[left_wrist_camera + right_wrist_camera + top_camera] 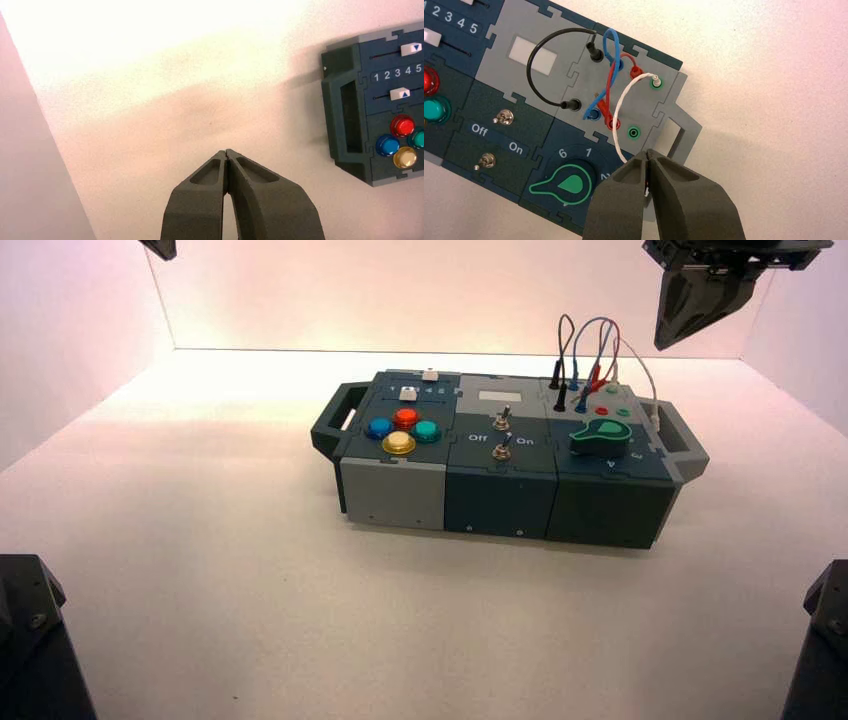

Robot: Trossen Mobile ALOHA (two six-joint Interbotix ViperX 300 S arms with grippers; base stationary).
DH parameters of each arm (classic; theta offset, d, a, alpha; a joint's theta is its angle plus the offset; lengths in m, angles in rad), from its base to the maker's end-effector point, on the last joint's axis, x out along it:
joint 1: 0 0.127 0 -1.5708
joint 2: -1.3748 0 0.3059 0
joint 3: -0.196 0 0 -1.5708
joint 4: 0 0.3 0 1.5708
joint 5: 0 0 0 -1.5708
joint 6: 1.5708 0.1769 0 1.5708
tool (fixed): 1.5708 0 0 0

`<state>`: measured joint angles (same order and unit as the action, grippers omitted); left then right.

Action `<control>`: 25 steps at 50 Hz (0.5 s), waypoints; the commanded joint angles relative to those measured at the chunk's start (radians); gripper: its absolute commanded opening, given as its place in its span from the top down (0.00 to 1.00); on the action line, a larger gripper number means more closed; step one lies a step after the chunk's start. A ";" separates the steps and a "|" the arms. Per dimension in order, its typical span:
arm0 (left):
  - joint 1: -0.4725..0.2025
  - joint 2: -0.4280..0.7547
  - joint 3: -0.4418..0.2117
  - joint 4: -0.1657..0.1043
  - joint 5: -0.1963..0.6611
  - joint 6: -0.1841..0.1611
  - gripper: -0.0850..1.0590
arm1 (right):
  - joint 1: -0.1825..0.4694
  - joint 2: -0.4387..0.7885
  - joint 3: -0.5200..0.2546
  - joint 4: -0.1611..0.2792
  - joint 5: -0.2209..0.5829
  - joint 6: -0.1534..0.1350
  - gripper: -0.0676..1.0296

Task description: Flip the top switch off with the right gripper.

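Right gripper (649,151) has its two long fingers pressed together, with nothing held between them. In the high view it hangs in the upper right of the frame, over past the box and well apart from the switches. The top switch (502,423) is a little silver stick, a bit right of the middle and in the upper half of the high view. Nothing is touching it. I can't tell for sure which way the stick leans, so I can't say if the flip is done. If it is on, the whole job is left: go over to it, push the stick to the "Off" side and let go. If it is off, there is nothing more to flip.

Just below it in the high view is the bottom switch (502,451), which looks much the same and should be left alone. The words "Off" and "On" sit between the two. Farther right on the box are the green knob (601,437) and the loopy wires (605,320), and I think a low trip across could bump them. To the left are four round buttons (397,443). The left gripper (226,151) waits at the upper left of the high view, also closed.
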<state>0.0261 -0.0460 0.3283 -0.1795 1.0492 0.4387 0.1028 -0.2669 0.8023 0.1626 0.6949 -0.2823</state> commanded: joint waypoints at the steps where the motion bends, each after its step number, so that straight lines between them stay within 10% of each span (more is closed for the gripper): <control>1: 0.005 -0.018 -0.025 -0.003 -0.008 0.005 0.95 | 0.003 -0.006 -0.009 0.002 -0.005 0.000 0.96; 17: 0.006 -0.048 -0.015 -0.006 -0.041 0.003 0.95 | 0.003 -0.017 -0.009 0.002 -0.009 0.000 0.96; 24: 0.003 -0.072 -0.014 -0.057 -0.052 -0.014 0.95 | 0.005 -0.046 -0.002 0.031 -0.003 0.015 0.96; 25: 0.002 -0.081 -0.005 -0.097 -0.063 -0.023 0.95 | 0.005 -0.060 0.002 0.058 0.002 0.021 0.96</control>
<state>0.0261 -0.0782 0.3283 -0.2132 1.0094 0.4341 0.1028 -0.2823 0.8084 0.1764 0.6934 -0.2761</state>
